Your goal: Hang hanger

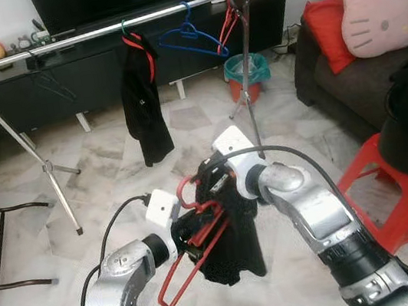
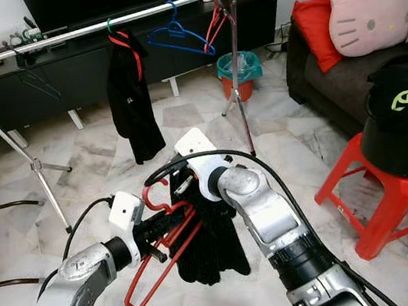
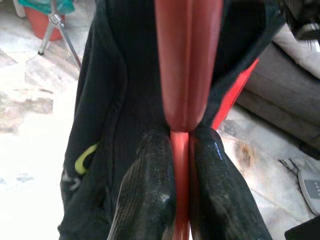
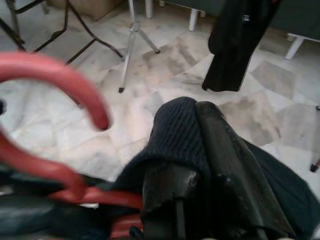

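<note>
Pale marble floor [image 1: 111, 152], teal-lined red bin [image 1: 247, 75], left gripper [image 3: 182, 165] clamping red plastic hanger [image 1: 187, 268], right gripper [image 4: 200, 150] pinching black garment [image 1: 234, 245].

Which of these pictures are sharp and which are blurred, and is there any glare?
Both eye views are sharp and evenly lit, with soft glare on the floor. In the left wrist view the hanger is too near and soft, while the fingers shine. In the right wrist view the hanger's hook is blurred; the hanging garment behind is clearer.
</note>
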